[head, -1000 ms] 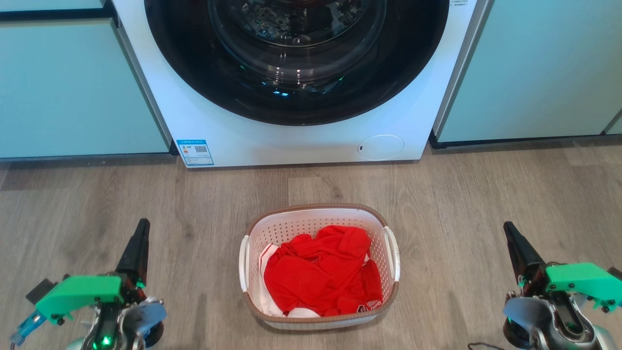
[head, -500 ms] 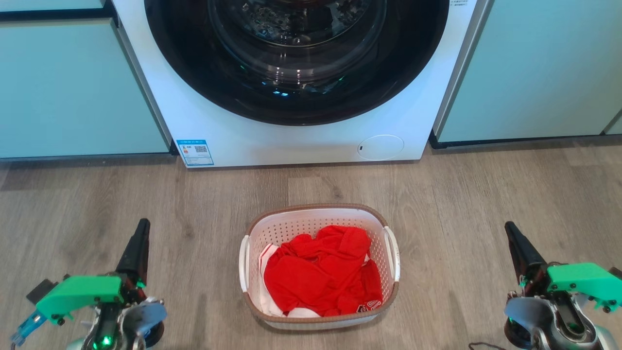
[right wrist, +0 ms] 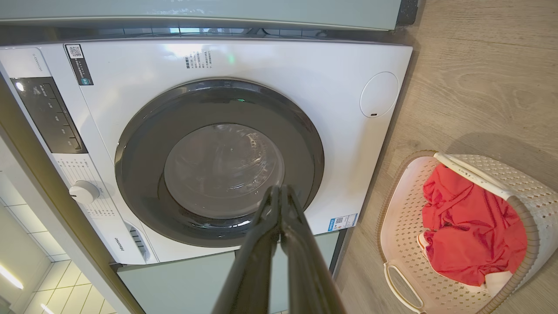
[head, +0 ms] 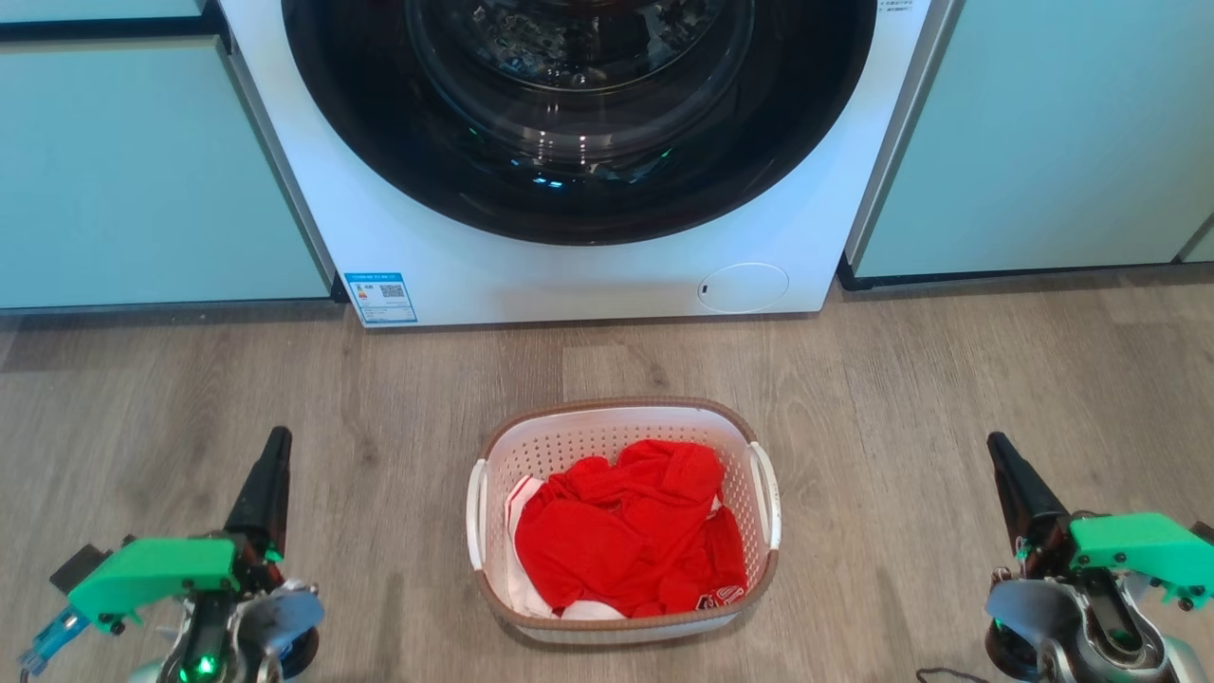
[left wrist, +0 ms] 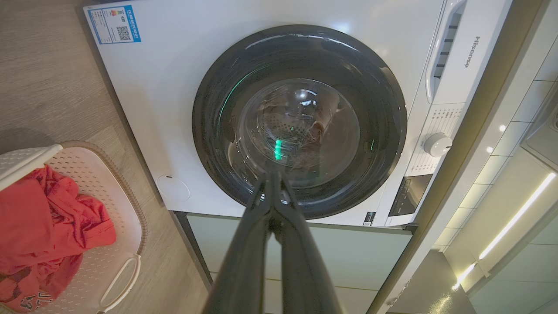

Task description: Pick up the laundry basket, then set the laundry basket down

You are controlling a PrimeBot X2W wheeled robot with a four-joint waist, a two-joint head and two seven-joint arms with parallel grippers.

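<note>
1. On the grey-brown wood-look floor point(head: 854, 379), in the middle of the head view, stands the small white perforated plastic laundry basket point(head: 579, 444). It has a brown woven-look rim and a white handle on its left and right sides.
2. Crumpled red clothing point(head: 626, 531) lies inside the laundry basket, below the rim, with a little white cloth showing at its near left edge.
3. Beyond the laundry basket stands a white front-loading washing machine point(head: 531, 275) with a round dark glass door point(head: 579, 114). A strip of bare floor lies between the two.
4. A small blue label sticker point(head: 379, 298) sits at the lower left corner of the machine's front.
5. Pale green flat cabinet fronts point(head: 142, 171) flank the machine on both sides.
6. The left gripper point(head: 278, 438) is near and well to the left of the laundry basket. Its two long dark fingers are pressed together and hold nothing.
7. The right gripper point(head: 996, 441) is near and well to the right of the laundry basket. Its fingers also meet at the tips and are empty.
8. Both wrist views confirm this. The left gripper point(left wrist: 273, 174) and the right gripper point(right wrist: 279, 188) each point at the machine's door, and each has the laundry basket point(left wrist: 104, 261) point(right wrist: 401, 235) off to one side, untouched.
</note>
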